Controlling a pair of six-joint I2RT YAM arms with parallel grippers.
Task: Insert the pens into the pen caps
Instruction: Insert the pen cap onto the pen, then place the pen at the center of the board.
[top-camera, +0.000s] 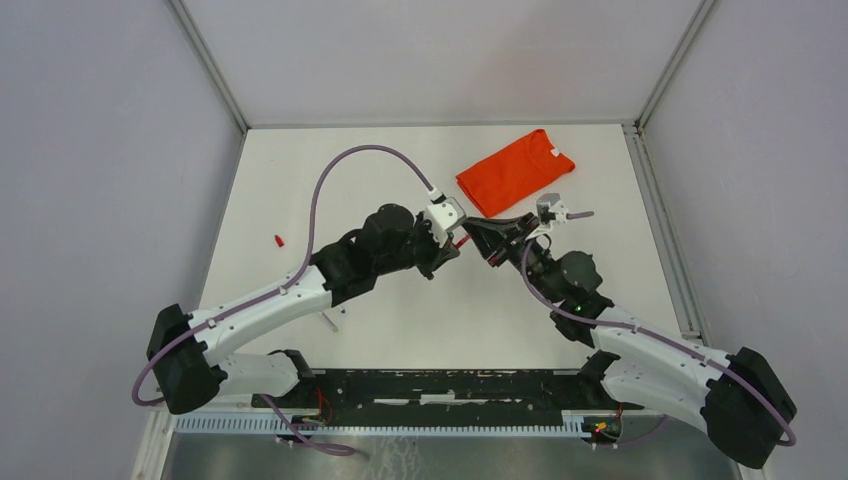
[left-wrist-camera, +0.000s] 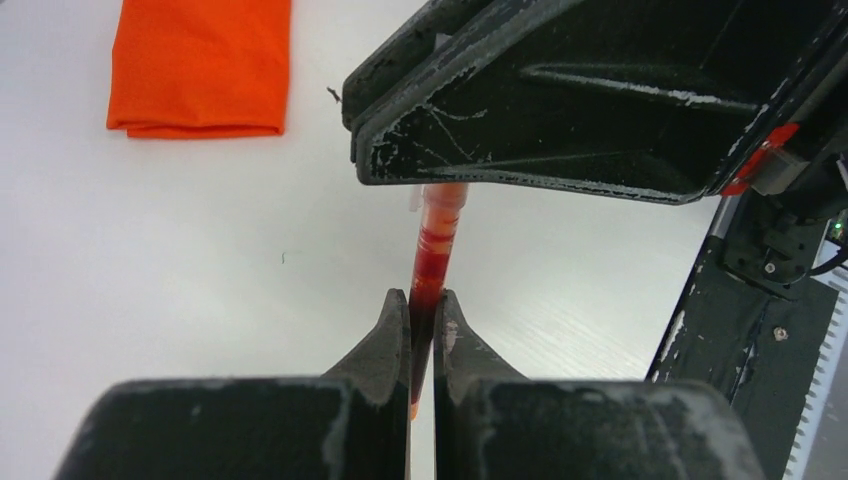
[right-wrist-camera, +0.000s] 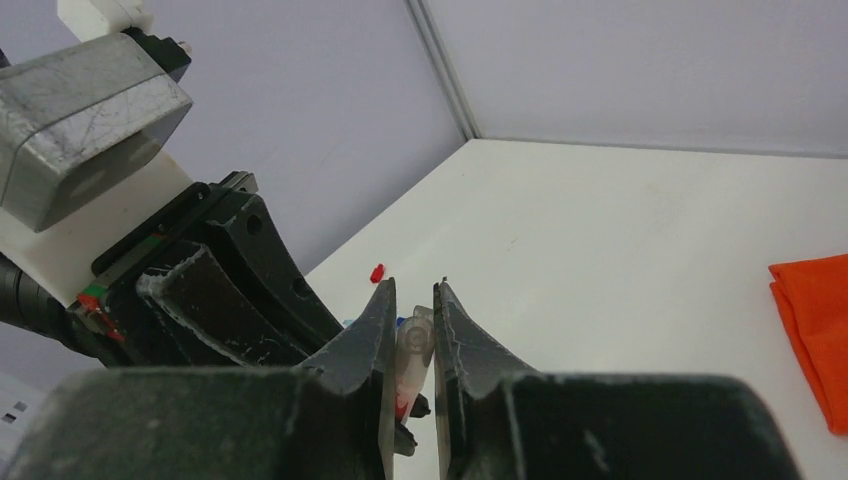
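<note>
My left gripper (top-camera: 447, 250) (left-wrist-camera: 421, 295) is shut on a red pen (left-wrist-camera: 432, 250) and holds it above the table. The pen's far end reaches under the right gripper's finger. My right gripper (top-camera: 478, 232) (right-wrist-camera: 414, 285) is shut on the translucent end of the same pen, with red showing below it. The two grippers meet tip to tip at the table's middle, with the red pen (top-camera: 462, 241) between them. A loose red cap (top-camera: 279, 240) (right-wrist-camera: 377, 272) lies on the table to the left. A small blue bit (right-wrist-camera: 401, 322) shows behind my right fingers.
A folded orange shirt (top-camera: 515, 170) (left-wrist-camera: 200, 65) lies at the back, just behind the grippers. A slim white stick-like thing (top-camera: 331, 320) lies beside the left arm. A black base rail (top-camera: 450, 385) runs along the near edge.
</note>
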